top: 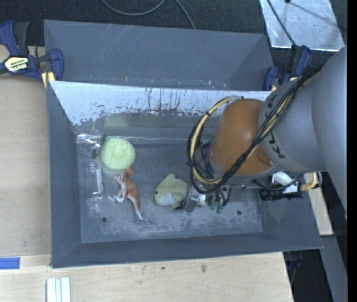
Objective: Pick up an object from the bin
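1. The grey bin (pixel 65 187) has a few small things on its floor.
2. The big arm (pixel 317 131) comes in from the right. It has an orange cover (pixel 244 140) and black and yellow cables (pixel 197 150) on it.
3. The gripper (pixel 197 200) is down low near the middle of the floor, towards the front.
4. It is right next to a pale yellow-green lump (pixel 169 190) and seems to touch its right side.
5. I cannot tell if the pincer is spread or pressed together.
6. An orange and white toy animal (pixel 128 195) lies just left of the lump.
7. A green ball (pixel 117 154) sits above the toy animal, beside some clear plastic (pixel 95 168).
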### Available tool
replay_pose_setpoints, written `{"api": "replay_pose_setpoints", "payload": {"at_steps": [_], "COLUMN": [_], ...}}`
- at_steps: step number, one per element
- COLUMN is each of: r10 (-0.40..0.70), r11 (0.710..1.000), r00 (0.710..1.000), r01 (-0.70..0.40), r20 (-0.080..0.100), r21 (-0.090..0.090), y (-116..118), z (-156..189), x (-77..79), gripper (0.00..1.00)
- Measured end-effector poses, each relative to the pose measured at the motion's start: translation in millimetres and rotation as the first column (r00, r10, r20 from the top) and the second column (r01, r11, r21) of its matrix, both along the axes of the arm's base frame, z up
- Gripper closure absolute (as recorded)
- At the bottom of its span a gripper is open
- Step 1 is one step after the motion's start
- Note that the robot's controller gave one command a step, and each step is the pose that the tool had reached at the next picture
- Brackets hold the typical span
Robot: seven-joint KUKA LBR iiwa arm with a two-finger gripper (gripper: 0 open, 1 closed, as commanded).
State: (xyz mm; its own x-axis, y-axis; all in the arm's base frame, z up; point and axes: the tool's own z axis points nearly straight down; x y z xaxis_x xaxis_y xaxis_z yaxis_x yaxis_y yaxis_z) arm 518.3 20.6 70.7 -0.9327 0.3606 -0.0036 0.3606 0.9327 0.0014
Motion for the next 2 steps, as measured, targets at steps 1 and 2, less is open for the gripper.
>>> {"api": "replay_pose_setpoints", "payload": {"at_steps": [1,2], "r10": [0.0,0.0], "r11": [1.0,1.0], "r00": [1.0,1.0], "r01": [0.0,0.0], "r20": [0.0,0.0], "r21": [0.0,0.0], "y": [0.0,0.0], "z": [0.0,1.5], "x": [0.0,-0.3], "gripper": [1.0,1.0]}}
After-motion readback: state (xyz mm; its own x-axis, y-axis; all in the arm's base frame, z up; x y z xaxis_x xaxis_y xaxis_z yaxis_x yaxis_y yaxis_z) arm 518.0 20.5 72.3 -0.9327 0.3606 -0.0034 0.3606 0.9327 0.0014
